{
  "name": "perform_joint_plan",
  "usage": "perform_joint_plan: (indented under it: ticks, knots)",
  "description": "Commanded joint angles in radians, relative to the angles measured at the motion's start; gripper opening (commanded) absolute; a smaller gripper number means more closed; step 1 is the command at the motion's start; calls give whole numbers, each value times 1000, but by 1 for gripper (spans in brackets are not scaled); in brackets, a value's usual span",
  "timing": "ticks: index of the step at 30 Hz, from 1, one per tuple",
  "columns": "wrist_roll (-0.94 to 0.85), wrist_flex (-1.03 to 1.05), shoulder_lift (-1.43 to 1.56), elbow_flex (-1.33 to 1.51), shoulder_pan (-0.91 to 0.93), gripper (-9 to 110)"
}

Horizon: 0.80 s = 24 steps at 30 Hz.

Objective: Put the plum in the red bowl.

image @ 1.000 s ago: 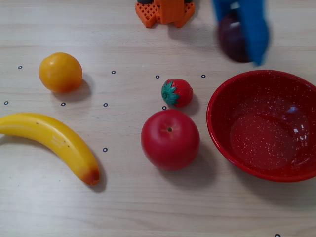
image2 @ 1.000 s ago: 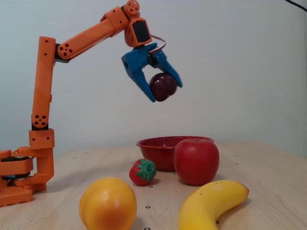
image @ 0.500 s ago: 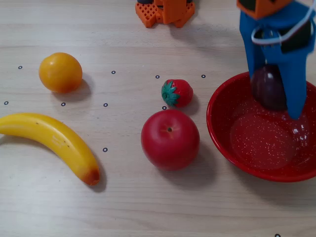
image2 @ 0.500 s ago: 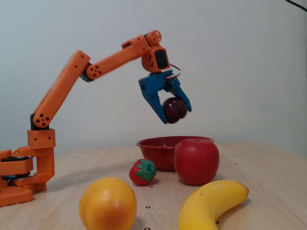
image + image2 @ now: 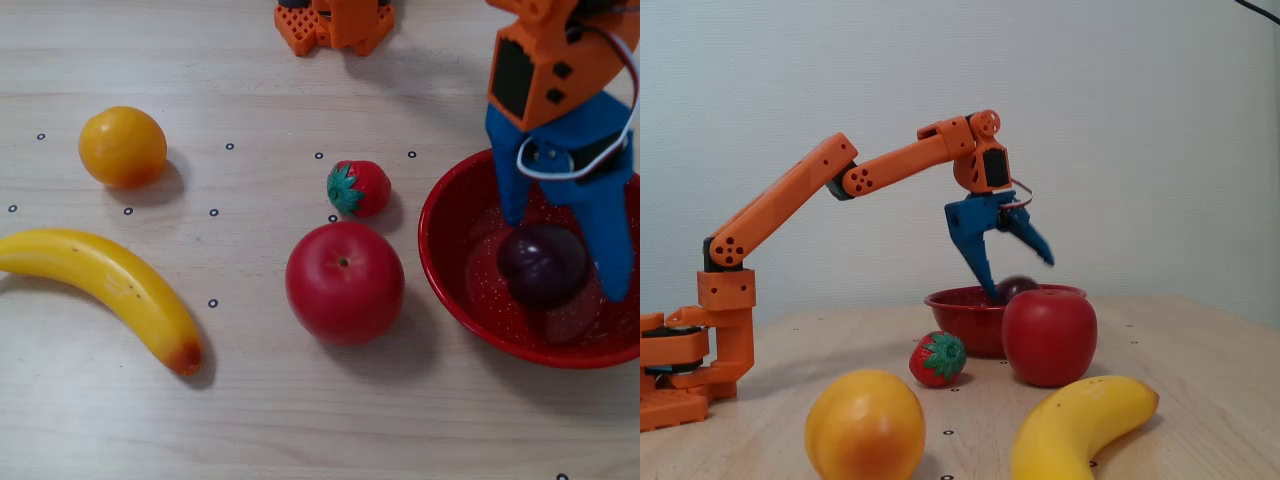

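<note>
- The plum (image 5: 543, 265) is seen inside the red bowl (image 5: 450, 262), near its middle in the top-down fixed view; in the side-on fixed view only its top (image 5: 1018, 287) shows above the rim of the bowl (image 5: 958, 302).
- The gripper (image 5: 565, 262) is lowered into the bowl with its blue fingers (image 5: 611, 240) spread, one at the plum's 10 o'clock and one at its 3 o'clock in the top-down fixed view.
- Whether the fingers are touching the plum or just clear of it cannot be told; the plum does not look pinched.
- The task is judged nearly done, with only a clean withdrawal of the arm left.
- Risk: if the gripper is lifted at a slant, the plum may be nudged by a finger and rolled toward the rim, since it is round and glossy and the bowl is shallow.
- Risk: the bowl may be dragged or tipped if its wall at 3 o'clock is caught by the nearby finger.
- Risk: if the fingers are closed on the way out, the plum may be pinched and carried out of the bowl.
- The apple (image 5: 345, 283) sits just beside the bowl at its 9 o'clock in the top-down fixed view; it may be knocked if the bowl is shoved.
</note>
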Motion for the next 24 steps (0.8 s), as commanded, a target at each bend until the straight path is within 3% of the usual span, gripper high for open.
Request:
perform_joint_plan:
  ticks: [1,9,16,24]
  knots:
    - [8,146,55,-109,38,53]
    - [-29,120,170,-104,12,52]
    - [-60,120,439,57,-77,39]
    - [-112,126,765,314,-209,8]
